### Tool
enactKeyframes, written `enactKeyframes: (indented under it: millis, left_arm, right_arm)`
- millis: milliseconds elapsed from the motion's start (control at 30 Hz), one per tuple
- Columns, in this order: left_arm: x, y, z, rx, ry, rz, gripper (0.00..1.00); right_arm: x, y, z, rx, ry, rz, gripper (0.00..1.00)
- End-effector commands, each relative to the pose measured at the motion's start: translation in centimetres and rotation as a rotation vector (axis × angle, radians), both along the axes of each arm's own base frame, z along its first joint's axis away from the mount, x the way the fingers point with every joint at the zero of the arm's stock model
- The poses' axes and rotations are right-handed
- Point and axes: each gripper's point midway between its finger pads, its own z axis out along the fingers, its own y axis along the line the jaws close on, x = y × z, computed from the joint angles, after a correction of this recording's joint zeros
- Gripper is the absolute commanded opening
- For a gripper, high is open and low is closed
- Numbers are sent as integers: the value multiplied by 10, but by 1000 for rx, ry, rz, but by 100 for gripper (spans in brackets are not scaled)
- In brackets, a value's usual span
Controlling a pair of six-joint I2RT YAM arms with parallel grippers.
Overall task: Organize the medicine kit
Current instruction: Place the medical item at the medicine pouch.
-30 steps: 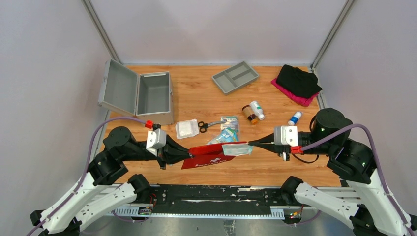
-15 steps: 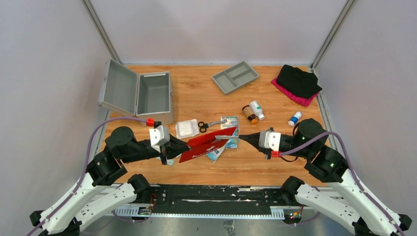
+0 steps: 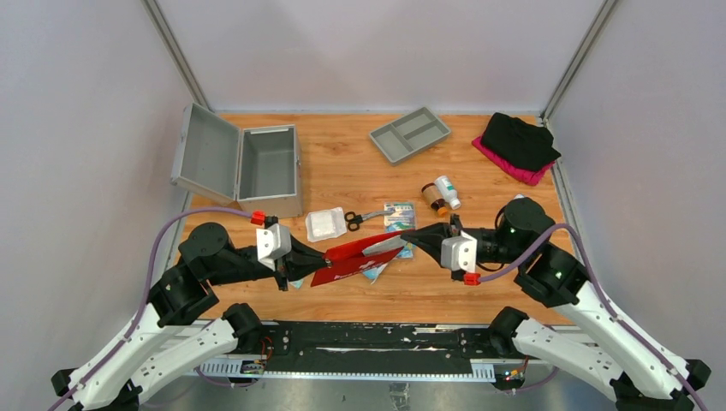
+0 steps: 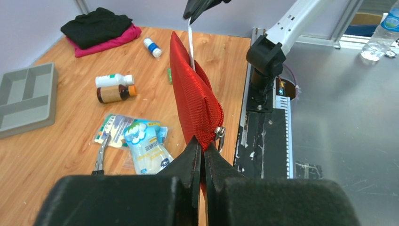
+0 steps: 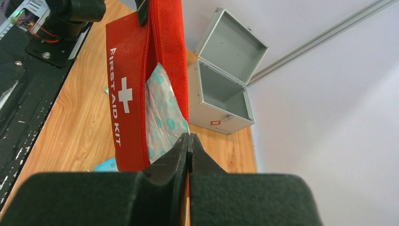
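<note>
A wooden table (image 3: 360, 171) sits between pale grey walls (image 3: 377, 51), holding one medicine kit (image 3: 257, 167), one grey tray (image 3: 410, 134), three bottles (image 4: 114, 80) and one pair of scissors (image 3: 360, 219). The kit stands at the far left, a silver-grey metal box with its hinged lid swung open and leaning left. Near the front, the left gripper (image 3: 325, 259) is clamped on a red pouch (image 3: 355, 257), and the right gripper (image 3: 409, 237) is pinched on a dotted packet (image 5: 162, 113) in its mouth.
</note>
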Motion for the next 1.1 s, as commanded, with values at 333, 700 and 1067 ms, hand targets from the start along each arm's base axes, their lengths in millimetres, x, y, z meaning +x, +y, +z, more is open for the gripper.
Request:
enactKeyframes:
  millis: [333, 700, 1067]
  left_arm:
    - [-2, 2, 18, -54, -51, -3, 0]
    - [4, 5, 22, -88, -63, 44, 0]
    - [2, 9, 23, -95, -82, 50, 0]
  right_arm:
    - [-17, 23, 2, 39, 56, 185, 0]
    - [-2, 32, -2, 93, 152, 126, 0]
    - [24, 29, -37, -32, 227, -21, 13]
